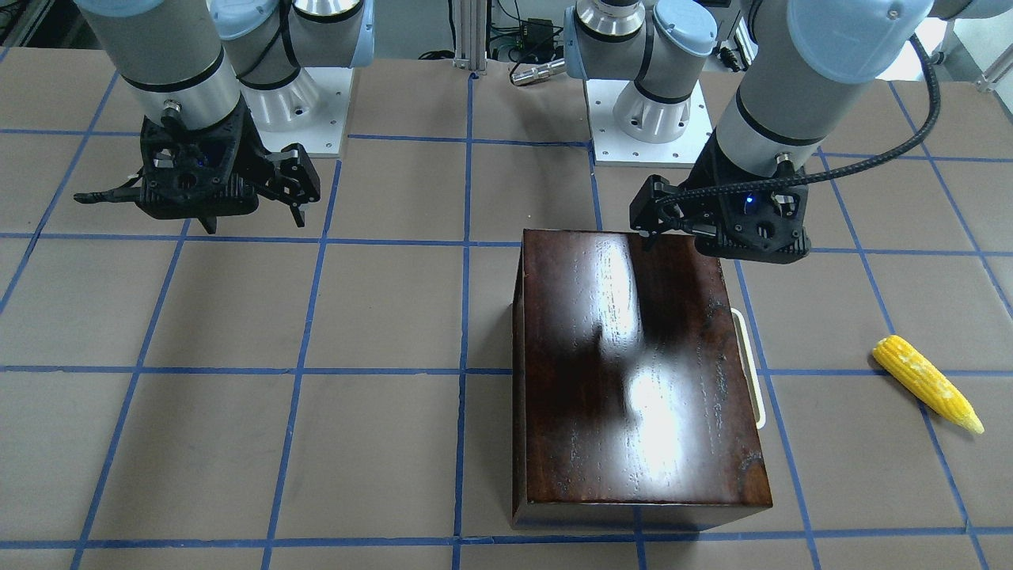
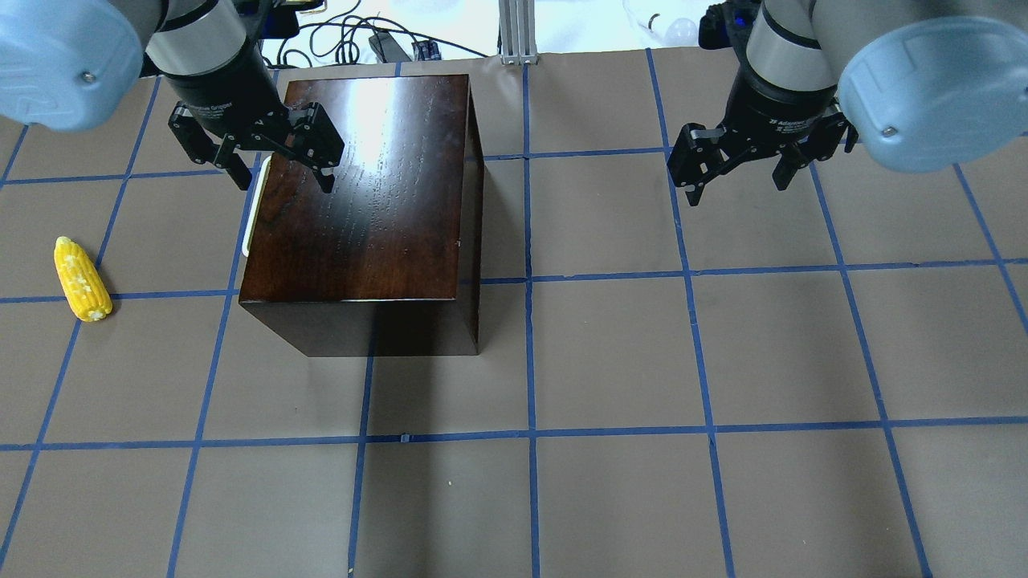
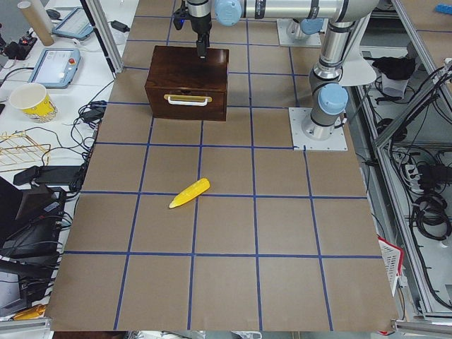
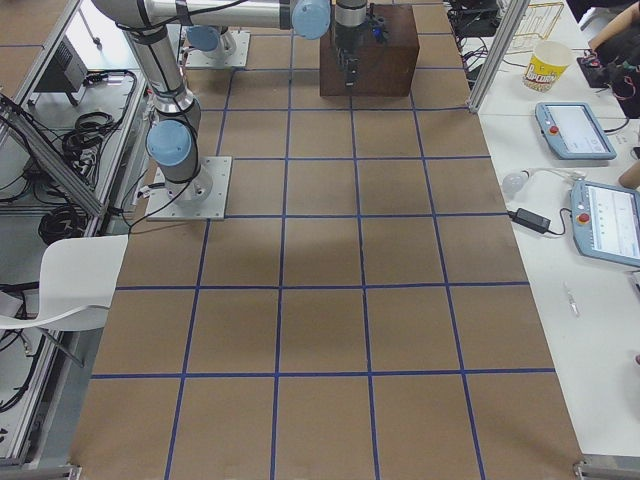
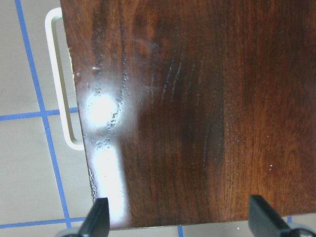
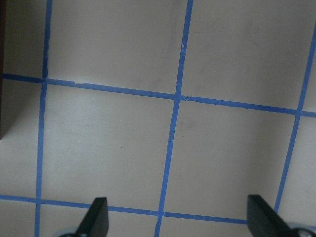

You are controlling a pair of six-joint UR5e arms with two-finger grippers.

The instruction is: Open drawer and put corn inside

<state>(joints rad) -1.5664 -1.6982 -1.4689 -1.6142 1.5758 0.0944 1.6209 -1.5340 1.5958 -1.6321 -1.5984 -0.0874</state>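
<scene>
L gripper is hovering over the box's top by its handle-side edge, jaws gaping wide, empty. The drawer is sitting shut, w/ its white handle running along that edge, just outboard of the jaws. One corn is lying well off that same side. R gripper, likewise spread & empty, is hanging off the opposite side, farther away. One box, one drawer.

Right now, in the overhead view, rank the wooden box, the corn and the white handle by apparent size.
1. Wooden box: by far the largest.
2. Corn: far smaller, but thick.
3. White handle: about the corn's length, yet only a thin sliver shows beside the box, so least area.
</scene>
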